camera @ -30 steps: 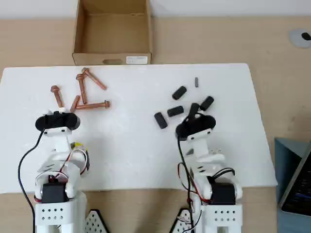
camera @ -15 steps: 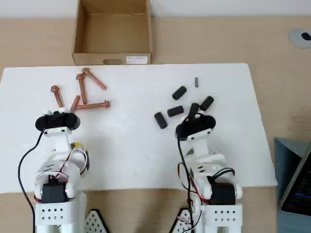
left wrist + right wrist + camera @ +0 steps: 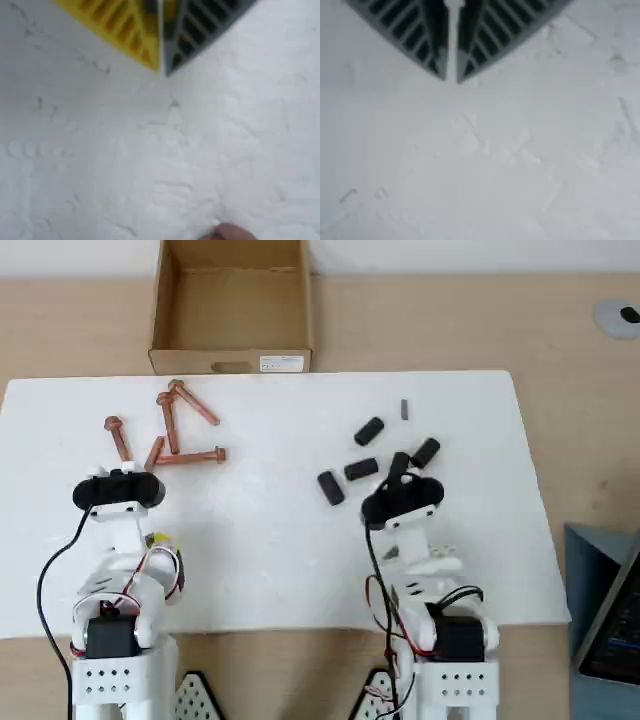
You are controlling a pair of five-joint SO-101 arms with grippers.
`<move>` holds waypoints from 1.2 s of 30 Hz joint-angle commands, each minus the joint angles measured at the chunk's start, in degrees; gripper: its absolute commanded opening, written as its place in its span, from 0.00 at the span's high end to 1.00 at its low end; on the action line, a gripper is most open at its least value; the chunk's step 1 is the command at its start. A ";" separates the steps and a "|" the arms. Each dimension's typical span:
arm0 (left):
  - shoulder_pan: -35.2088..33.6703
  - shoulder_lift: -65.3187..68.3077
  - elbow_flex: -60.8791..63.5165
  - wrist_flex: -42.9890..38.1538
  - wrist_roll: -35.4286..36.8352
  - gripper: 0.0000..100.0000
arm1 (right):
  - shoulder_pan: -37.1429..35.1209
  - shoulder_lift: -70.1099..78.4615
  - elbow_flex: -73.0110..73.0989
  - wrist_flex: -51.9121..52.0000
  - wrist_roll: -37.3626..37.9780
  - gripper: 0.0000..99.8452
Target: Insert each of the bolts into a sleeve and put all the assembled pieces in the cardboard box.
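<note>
Status: no bolt is sleeved and the cardboard box holds nothing, so the task stands at its first pick.

Left fingers: pressed together at the tips, holding nothing, poised above bare white surface. In the wrist view a reddish-brown rounded edge shows close by, probably a bolt head, though I cannot confirm it.

Right fingers: drawn in to a narrow slit, also empty, over the same surface.

Location of parts: the bolts lie in a loose, partly crossed cluster just beyond my left arm, on the side toward the box. The sleeves are scattered just ahead of my right arm, the nearest almost under it.

Recommendation for the step in hand:
- Spread both sets of fingers wide before descending.
- Take the outlying bolt first, since the crossed ones may drag their neighbours.
- Grip it across the shank near the head, leaving the free end exposed for insertion.
- Grip a sleeve across its side, keeping its bore open and level toward the bolt.
</note>
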 commanded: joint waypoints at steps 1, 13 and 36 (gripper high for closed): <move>0.18 -0.31 -0.35 -1.14 -0.44 1.00 | 0.57 -5.76 -0.04 -0.97 0.44 0.99; 0.00 -0.31 -0.35 -1.14 -0.35 1.00 | 0.57 -5.76 -0.04 -0.97 0.44 0.99; -0.26 0.13 -6.86 -1.05 0.00 1.00 | 2.24 -5.76 -1.98 -1.05 0.79 0.99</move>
